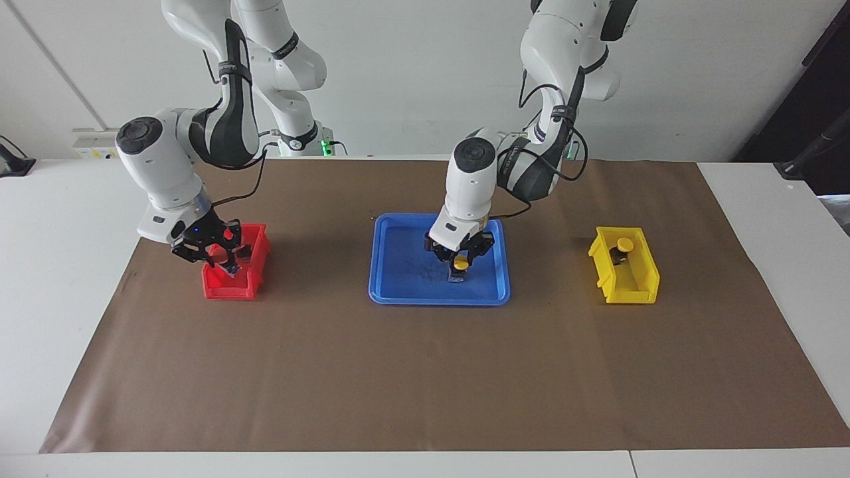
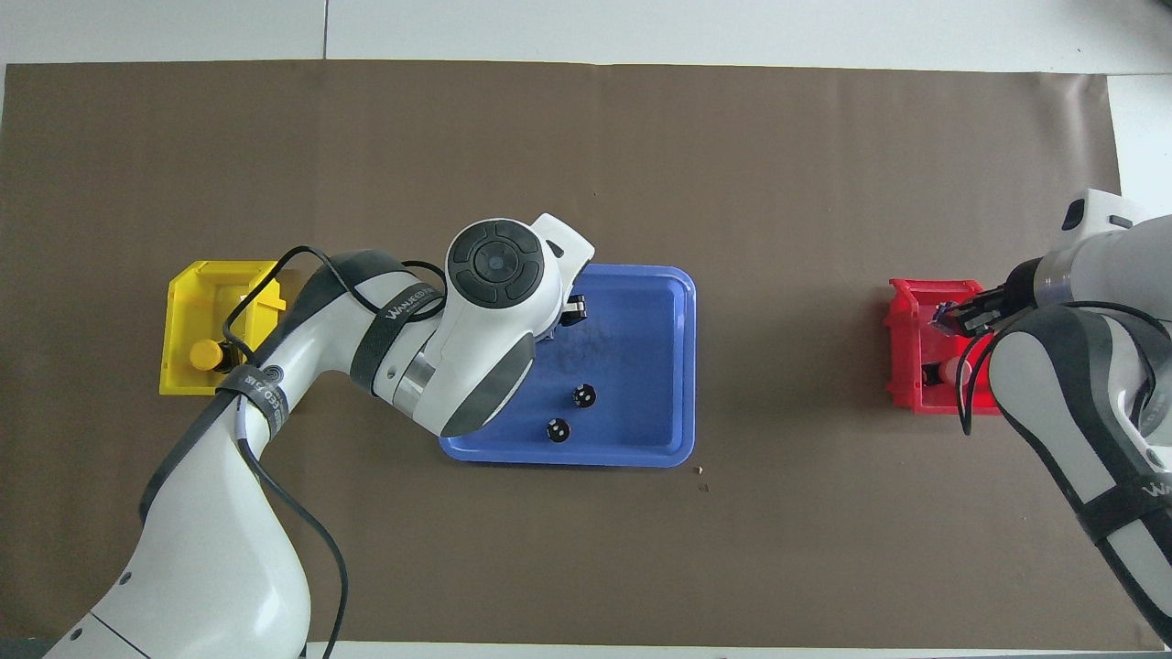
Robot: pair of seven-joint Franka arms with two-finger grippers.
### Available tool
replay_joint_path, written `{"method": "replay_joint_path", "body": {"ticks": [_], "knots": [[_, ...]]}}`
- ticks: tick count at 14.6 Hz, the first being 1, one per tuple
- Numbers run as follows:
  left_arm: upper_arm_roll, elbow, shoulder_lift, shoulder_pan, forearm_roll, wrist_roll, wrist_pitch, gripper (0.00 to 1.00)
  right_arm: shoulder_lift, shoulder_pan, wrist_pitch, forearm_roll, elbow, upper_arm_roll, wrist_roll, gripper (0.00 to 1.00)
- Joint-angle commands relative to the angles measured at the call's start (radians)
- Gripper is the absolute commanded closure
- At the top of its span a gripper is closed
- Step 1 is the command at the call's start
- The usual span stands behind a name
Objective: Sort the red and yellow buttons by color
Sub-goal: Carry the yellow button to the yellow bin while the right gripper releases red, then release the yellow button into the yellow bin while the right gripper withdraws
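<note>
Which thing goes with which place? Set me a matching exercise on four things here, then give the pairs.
1 left gripper
2 right gripper
3 dark cylinders
4 yellow bin

A over the red bin
B toward the left arm's end of the table
C standing free in the blue tray
D shut on a yellow button

Pairs: 1-D, 2-A, 3-C, 4-B
</note>
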Motion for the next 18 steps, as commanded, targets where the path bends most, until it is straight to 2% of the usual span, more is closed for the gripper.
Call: {"method": "replay_joint_path", "body": {"ticks": [1,2,5,6,7,8,9,11,15,18], "knots": [[0.022,0.066,0.002,0.006,0.003,0.004,-0.109,0.99,-0.031,-0.006,0.095,-0.007,-0.092,0.004,0.009,0.75],[0.022,0.065,-0.012,0.052,0.009,0.051,-0.143,0.99,-0.031,-0.003,0.109,-0.007,-0.101,0.006,0.012,0.75],[0.022,0.109,-0.117,0.246,0.013,0.336,-0.327,0.99,-0.024,-0.004,0.138,-0.007,-0.115,0.004,0.009,0.63],[0.023,0.131,-0.134,0.306,0.022,0.411,-0.373,0.99,-0.024,-0.007,0.133,-0.007,-0.115,0.004,0.007,0.55],[0.023,0.151,-0.139,0.351,0.074,0.463,-0.394,0.99,-0.024,-0.01,0.121,-0.007,-0.112,0.004,0.004,0.39],[0.022,0.158,-0.147,0.394,0.126,0.508,-0.392,0.99,-0.024,-0.012,0.098,-0.007,-0.104,0.003,0.004,0.32],[0.022,0.155,-0.145,0.431,0.148,0.548,-0.375,0.99,-0.023,-0.012,0.063,-0.009,-0.078,0.003,0.006,0.17],[0.022,0.122,-0.148,0.532,0.15,0.632,-0.308,0.99,-0.006,-0.012,-0.039,-0.007,0.007,0.004,0.01,0.01],[0.022,-0.034,-0.203,0.653,0.15,0.72,-0.151,0.99,-0.024,0.0,-0.387,-0.004,0.268,0.009,0.09,0.0],[0.02,-0.169,-0.249,0.66,0.15,0.709,-0.039,0.99,-0.072,0.0,-0.573,0.01,0.386,0.009,0.226,0.0]]}}
